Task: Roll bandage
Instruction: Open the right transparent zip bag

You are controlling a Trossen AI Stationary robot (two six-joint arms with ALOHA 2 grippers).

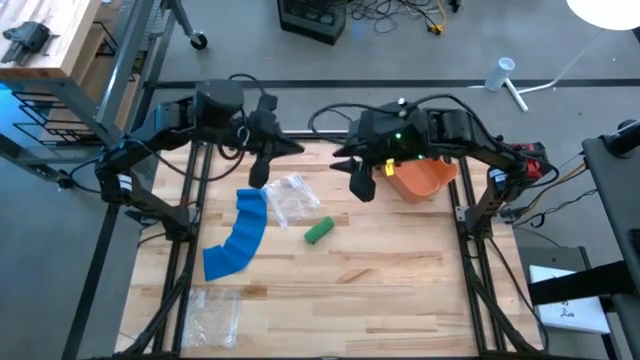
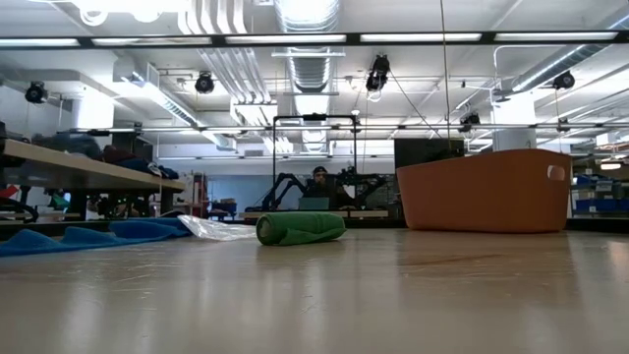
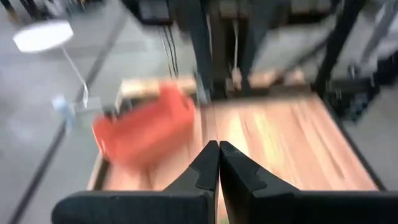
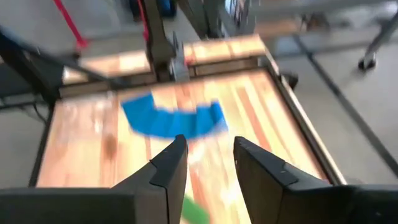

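The small green rolled bandage (image 1: 318, 231) lies on its side near the middle of the pale wooden worktop (image 1: 380, 290), tightly wound and touched by neither arm. Judging by that, the rolling of this one looks finished, and both arms appear to stand clear of it at the back of the worktop. Just beside it, towards the left arm, a long blue strip of flat bandage cloth (image 1: 238, 238) lies unrolled in a gentle curve; if the task goes on, this is probably the next piece to roll.

That move would call for one gripper to pinch an end of the blue strip and the other to steady the cloth while it is turned over on itself.

The left gripper (image 3: 218, 167) hangs above the back edge with its fingers pressed together and nothing between them. The right gripper (image 4: 206, 163) hangs near the back middle, fingers parted and empty, facing the blue strip.

A crumpled clear plastic wrapper (image 1: 290, 197) lies touching the far end of the blue strip, between it and the green roll; it could get caught up in a grasp there. A second clear plastic bag (image 1: 213, 312) lies at the near left corner, well apart. An orange plastic bin (image 1: 422, 178) stands under the right arm, out of the way.
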